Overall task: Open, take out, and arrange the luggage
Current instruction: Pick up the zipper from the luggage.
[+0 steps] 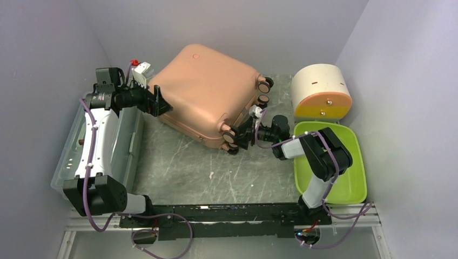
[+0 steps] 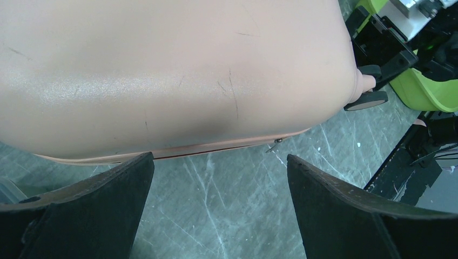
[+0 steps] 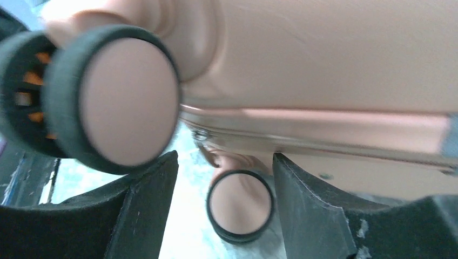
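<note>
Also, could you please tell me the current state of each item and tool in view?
luggage: shut, lying flat on its broad side.
left tool: open, facing the luggage's side, holding nothing.
right tool: open, jaws either side of a wheel, not visibly clamped.
lime-green tray: upright.
clear bin: upright.
cream drum: tipped on its side.

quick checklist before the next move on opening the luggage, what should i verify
1. luggage shut, lying flat: ok
2. left gripper open, facing the luggage's side: ok
3. zipper pull visible on the seam: ok
4. right gripper open at the wheeled corner: ok
5. wheel between its fingers, whether they touch it: cannot tell
</note>
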`<state>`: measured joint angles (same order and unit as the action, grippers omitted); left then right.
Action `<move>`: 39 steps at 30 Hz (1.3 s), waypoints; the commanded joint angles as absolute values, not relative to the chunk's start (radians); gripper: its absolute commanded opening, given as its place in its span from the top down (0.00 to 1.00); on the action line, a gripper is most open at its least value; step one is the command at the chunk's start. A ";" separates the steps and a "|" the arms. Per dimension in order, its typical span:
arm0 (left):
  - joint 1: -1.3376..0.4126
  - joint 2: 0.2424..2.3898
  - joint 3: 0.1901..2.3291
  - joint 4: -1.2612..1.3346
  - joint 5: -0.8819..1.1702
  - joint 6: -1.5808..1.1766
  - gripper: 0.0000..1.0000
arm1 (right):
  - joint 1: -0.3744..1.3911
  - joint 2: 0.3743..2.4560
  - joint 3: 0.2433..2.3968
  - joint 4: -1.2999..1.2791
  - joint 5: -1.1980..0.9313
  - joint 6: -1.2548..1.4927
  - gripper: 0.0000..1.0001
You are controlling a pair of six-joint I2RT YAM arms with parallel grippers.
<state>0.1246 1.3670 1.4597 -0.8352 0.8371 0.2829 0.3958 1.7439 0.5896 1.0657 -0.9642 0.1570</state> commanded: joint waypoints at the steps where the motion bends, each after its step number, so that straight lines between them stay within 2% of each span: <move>1: 0.122 1.339 1.458 -0.815 0.858 0.287 0.01 | 0.355 1.787 0.624 1.163 -0.958 0.224 0.33; 24: 0.122 1.332 1.445 -0.815 0.862 0.287 0.01 | 0.422 1.803 0.635 1.161 -1.007 0.226 0.35; 31: 0.122 1.332 1.438 -0.806 0.865 0.284 0.01 | 0.431 1.811 0.659 1.156 -1.019 0.255 0.52; 37: 0.123 1.332 1.446 -0.817 0.862 0.288 0.01 | 0.431 1.808 0.647 1.170 -1.070 0.276 0.53; 39: 0.122 1.333 1.449 -0.819 0.863 0.288 0.01 | 0.431 1.812 0.653 1.154 -1.070 0.279 0.57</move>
<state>0.1246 1.3647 1.4429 -0.8307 0.8371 0.2829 0.4179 1.8091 0.6136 1.1000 -1.0203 0.2695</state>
